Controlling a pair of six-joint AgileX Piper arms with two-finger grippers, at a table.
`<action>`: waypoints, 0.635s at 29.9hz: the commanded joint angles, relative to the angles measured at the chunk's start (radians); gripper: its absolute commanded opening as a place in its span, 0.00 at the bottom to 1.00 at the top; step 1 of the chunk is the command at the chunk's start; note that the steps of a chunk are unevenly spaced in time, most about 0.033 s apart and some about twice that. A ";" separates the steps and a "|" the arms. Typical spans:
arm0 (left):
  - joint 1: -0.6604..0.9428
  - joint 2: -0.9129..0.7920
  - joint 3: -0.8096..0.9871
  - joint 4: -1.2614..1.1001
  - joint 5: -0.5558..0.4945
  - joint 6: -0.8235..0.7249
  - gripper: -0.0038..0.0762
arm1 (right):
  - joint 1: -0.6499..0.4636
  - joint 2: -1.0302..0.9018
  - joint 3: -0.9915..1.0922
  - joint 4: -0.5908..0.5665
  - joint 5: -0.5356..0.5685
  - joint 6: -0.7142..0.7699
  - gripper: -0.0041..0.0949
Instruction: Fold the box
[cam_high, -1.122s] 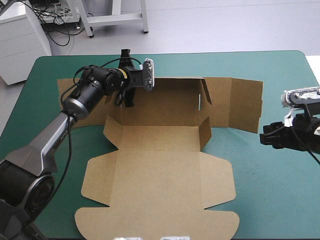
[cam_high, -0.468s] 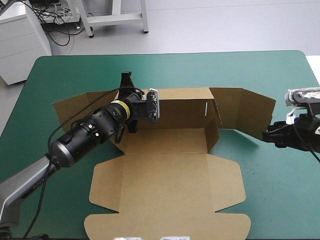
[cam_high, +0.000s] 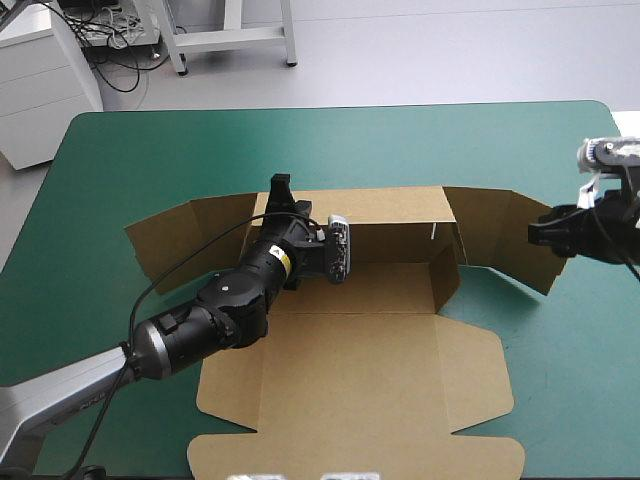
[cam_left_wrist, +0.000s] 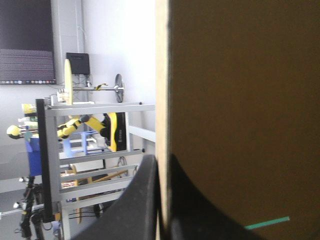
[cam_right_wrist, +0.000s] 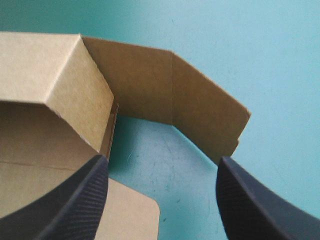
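The brown box (cam_high: 350, 370) was seen lying open near the middle of the teal-green bench (cam_high: 120, 160), its broad lid panel flat toward the near edge and its rear wall (cam_high: 390, 212) raised upright. The left tool (cam_high: 281, 192) was clamped on the top edge of that wall, near its left end. In the left wrist view its black fingers (cam_left_wrist: 145, 200) were pressed all but together, with the board's edge caught between them. The right tool (cam_high: 540, 232) was held wide apart at the box's right side, with nothing gripped. The bent right-hand flap (cam_high: 505, 240), raised and angled away from the box's corner, was seen just ahead of that tool. Whether its outer end was touched could not be told.
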 joint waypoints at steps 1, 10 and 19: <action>-0.025 -0.033 0.024 0.198 0.015 -0.141 0.01 | -0.004 0.056 -0.125 0.002 -0.045 0.001 0.62; -0.025 -0.033 0.065 0.314 0.025 -0.272 0.01 | -0.004 0.311 -0.400 0.004 0.002 0.015 0.62; -0.025 -0.031 0.065 0.370 0.039 -0.297 0.01 | -0.004 0.581 -0.608 0.004 0.022 0.035 0.62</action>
